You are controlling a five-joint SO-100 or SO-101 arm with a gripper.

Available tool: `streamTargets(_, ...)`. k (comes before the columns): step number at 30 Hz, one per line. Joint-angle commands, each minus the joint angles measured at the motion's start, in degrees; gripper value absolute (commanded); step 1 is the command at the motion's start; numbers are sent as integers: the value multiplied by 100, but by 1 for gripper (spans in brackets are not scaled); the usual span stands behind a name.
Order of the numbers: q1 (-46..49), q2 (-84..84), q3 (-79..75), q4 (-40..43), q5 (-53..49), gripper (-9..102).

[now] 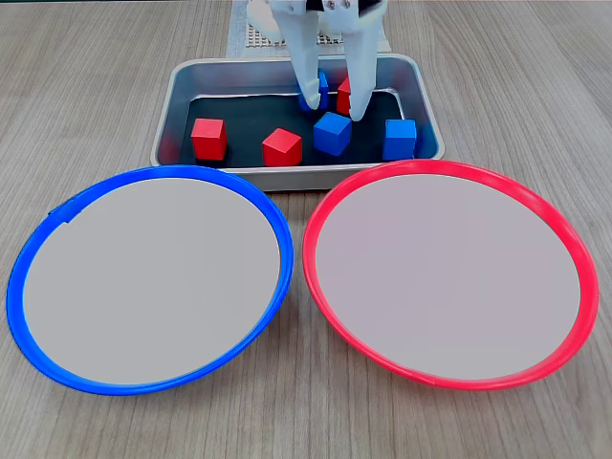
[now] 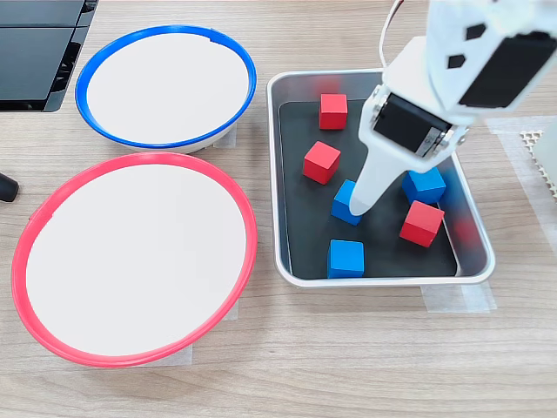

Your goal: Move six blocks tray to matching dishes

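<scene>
The silver tray (image 1: 180,91) (image 2: 296,270) holds six blocks, three red and three blue. My white gripper (image 1: 335,111) reaches down into it, open, with nothing between the fingers. The middle blue block (image 1: 332,133) (image 2: 345,202) lies just in front of the fingertips, in line with the gap. In a fixed view one finger (image 2: 370,174) ends at that block's edge and the arm hides the other. Behind the fingers sit a blue block (image 1: 316,94) (image 2: 424,185) and a red block (image 1: 343,96) (image 2: 422,223). The blue-rimmed dish (image 1: 148,277) (image 2: 165,83) and red-rimmed dish (image 1: 449,273) (image 2: 130,257) hold nothing.
Two red blocks (image 1: 208,139) (image 1: 282,147) lie in the tray toward the blue dish side, and a blue block (image 1: 400,140) (image 2: 345,259) at the other end. A black device (image 2: 39,52) sits by the blue dish. Both dishes stand close to the tray.
</scene>
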Motion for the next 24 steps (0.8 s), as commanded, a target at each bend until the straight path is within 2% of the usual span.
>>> streamTargets(1, -18, -255, -132, -352, -229, 17)
streamTargets(6, 18, -527, -114, -765, -439, 14)
streamTargets(9, 9, -510, -53, -844, -686, 0)
streamTargets(13, 132, -114, -237, -290, -826, 0)
streamTargets(18, 747, 404, -1538, 712, -352, 0)
streamTargets(20, 1151, 141, -2232, 677, -185, 0)
streamTargets(24, 1767, -1090, -3349, -123, 202, 0)
